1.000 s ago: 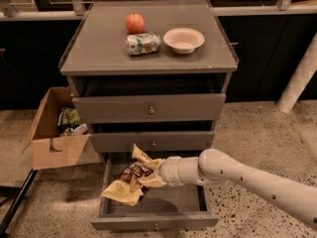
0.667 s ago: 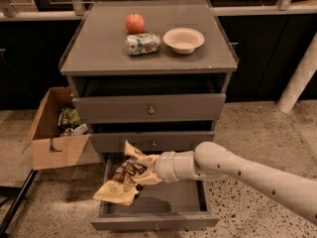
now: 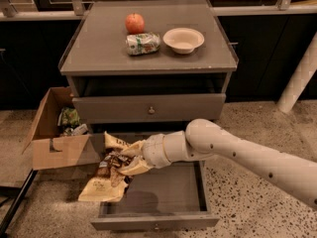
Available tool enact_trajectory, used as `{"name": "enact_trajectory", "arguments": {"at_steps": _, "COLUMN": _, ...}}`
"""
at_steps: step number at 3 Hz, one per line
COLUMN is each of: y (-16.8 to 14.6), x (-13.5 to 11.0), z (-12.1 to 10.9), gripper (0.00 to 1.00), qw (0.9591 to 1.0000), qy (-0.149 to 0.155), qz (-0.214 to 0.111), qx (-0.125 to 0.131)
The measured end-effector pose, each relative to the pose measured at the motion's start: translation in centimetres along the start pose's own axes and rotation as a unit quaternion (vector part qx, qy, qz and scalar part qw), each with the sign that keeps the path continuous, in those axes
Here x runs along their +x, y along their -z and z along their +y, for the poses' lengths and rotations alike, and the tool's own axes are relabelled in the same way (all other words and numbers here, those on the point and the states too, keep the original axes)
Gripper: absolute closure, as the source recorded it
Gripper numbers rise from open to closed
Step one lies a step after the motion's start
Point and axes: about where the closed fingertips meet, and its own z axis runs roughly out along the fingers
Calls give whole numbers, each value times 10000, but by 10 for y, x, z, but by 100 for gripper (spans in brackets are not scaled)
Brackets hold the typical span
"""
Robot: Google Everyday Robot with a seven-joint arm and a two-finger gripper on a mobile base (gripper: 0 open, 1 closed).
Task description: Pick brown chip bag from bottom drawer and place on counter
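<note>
The brown chip bag, wrinkly with tan-yellow ends, hangs in the air over the left side of the open bottom drawer. My gripper is shut on the bag's upper part, and the white arm reaches in from the right. The bag is clear of the drawer floor, and its lower end droops past the drawer's left edge. The counter is the grey cabinet top above.
On the counter stand a red apple, a green-and-white can lying on its side and a white bowl. An open cardboard box with packets stands on the floor at the left. A white post is at the right.
My gripper has moved up and slightly left with the chip bag in it. The bag now hangs further over the drawer's left edge.
</note>
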Motion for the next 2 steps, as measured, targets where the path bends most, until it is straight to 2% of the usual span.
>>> {"name": "enact_trajectory", "arguments": {"at_steps": 2, "y": -6, "x": -10, "z": -6, "gripper": 100, "qw": 9999, "qy": 106, "qz": -46, "qx": -50}}
